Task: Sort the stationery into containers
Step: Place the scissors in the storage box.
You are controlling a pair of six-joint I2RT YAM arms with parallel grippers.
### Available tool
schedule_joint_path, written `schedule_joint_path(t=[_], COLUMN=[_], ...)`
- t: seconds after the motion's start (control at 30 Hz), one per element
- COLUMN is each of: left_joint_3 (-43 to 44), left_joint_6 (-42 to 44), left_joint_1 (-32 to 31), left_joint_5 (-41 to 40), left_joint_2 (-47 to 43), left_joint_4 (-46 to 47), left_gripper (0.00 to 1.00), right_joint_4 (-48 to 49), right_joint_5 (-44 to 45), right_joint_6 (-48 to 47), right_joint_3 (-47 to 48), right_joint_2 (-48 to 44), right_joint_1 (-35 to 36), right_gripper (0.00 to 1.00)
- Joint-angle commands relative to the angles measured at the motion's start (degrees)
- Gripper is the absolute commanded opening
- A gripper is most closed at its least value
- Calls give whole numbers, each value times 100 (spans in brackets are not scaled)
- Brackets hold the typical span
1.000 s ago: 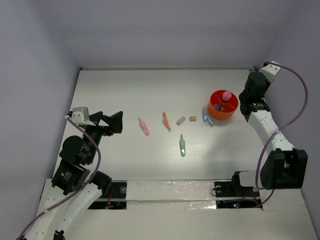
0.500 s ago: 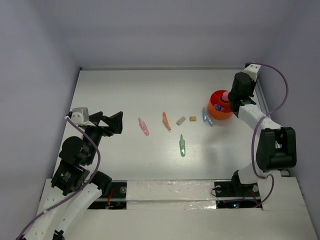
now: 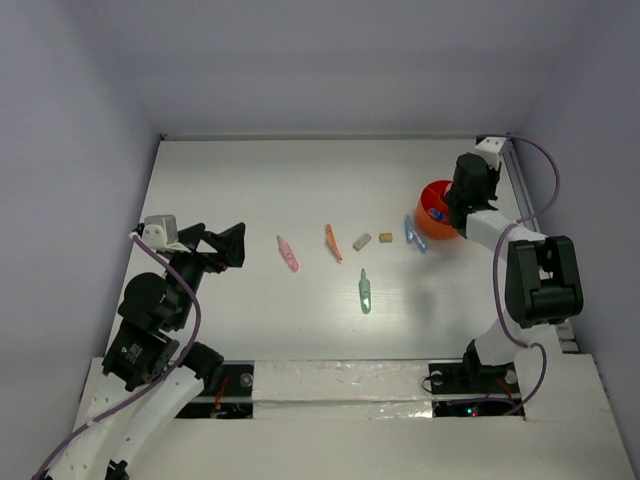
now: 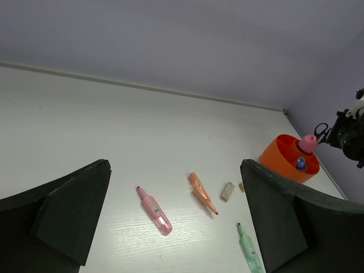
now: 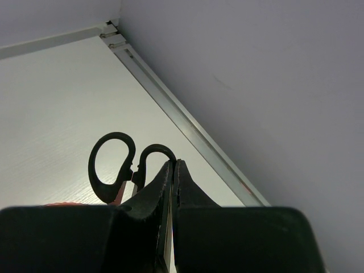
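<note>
**A:** How are the arms posed?

**B:** From overhead, the right arm (image 3: 527, 285) rises at the near right corner and bends back toward the far right. Its wrist covers the right side of the red-orange bowl (image 3: 430, 226). The left arm (image 3: 150, 310) is folded low at the near left. The left gripper (image 3: 226, 243) points across the bench (image 3: 260, 180), fingers wide apart, holding nothing.

**A:** And the right gripper?

**B:** Overhead it is a dark block at the bowl's right side. Its own wrist camera shows the right gripper (image 5: 173, 166) clamped on the black-handled scissors (image 5: 112, 165), both handle loops sticking out past the fingertips.

**A:** Where is everything else?

**B:** The left wrist camera shows a pink-capped bottle (image 4: 309, 142) and a blue-capped bottle (image 4: 301, 164) standing in the bowl. In a row on the bench lie a pink stick (image 3: 288, 254), an orange stick (image 3: 333, 242), a tan eraser (image 3: 362, 241), a smaller eraser (image 3: 385, 238) and a blue stick (image 3: 413, 233) just beside the bowl. A green stick (image 3: 365, 291) lies nearer the arms.

**A:** What about edges and room?

**B:** The bowl sits near the bench's right edge, where a metal rail (image 5: 170, 85) meets the wall (image 5: 256, 85). White bench runs from the row to the back wall.
</note>
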Motion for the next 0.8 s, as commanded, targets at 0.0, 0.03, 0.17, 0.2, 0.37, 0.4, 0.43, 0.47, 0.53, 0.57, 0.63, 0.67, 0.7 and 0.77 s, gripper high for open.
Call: schedule_joint_path(t=[0.0, 0.03, 0.17, 0.2, 0.37, 0.4, 0.43, 0.47, 0.53, 0.57, 0.63, 0.67, 0.7, 0.77], left_joint_3=[17, 17, 17, 17, 17, 17, 17, 17, 17, 8, 8, 8, 8, 8], left_joint_6=[74, 65, 65, 65, 65, 65, 65, 65, 65, 65, 65, 56, 56, 56], left_joint_1=[-30, -30, -30, -30, -30, -30, -30, -30, -30, -30, -30, -30, -30, -30], left_joint_5=[-57, -48, -48, -48, -22, -31, -31, -22, -22, -22, -22, -22, -13, -4], left_joint_2=[54, 54, 62, 54, 54, 45, 36, 36, 19, 19, 10, 10, 10, -8], left_joint_4=[165, 165, 157, 157, 157, 165, 165, 165, 165, 174, 165, 165, 165, 165], left_gripper=[99, 99, 99, 99, 99, 99, 99, 99, 99, 99, 99, 99, 99, 99], right_joint_4=[576, 549, -99, -171, -601, -698, -760, -813, -1050, -1120, -1234, -1357, -1402, -1559], right_joint_5=[295, 312, 155, 137, 49, 23, -65, -100, -197, -241, -390, -434, -513, -812], right_joint_6=[83, 145, 951, 980, 1541, 1630, 1683, 1753, 1964, 2052, 2157, 2280, 2333, 2500], right_joint_3=[-81, -116, -160, -186, -283, -292, -327, -345, -353, -388, -415, -415, -424, -459], right_joint_2=[99, 99, 3, -23, -269, -322, -375, -471, -585, -708, -831, -902, -1068, -1236], right_joint_1=[112, 164, 217, 270, 322, 323, 323, 323, 323, 323, 323, 323, 323, 323], right_gripper=[0, 0, 2, 3, 13, 16, 17, 18, 23, 24, 29, 30, 30, 31])
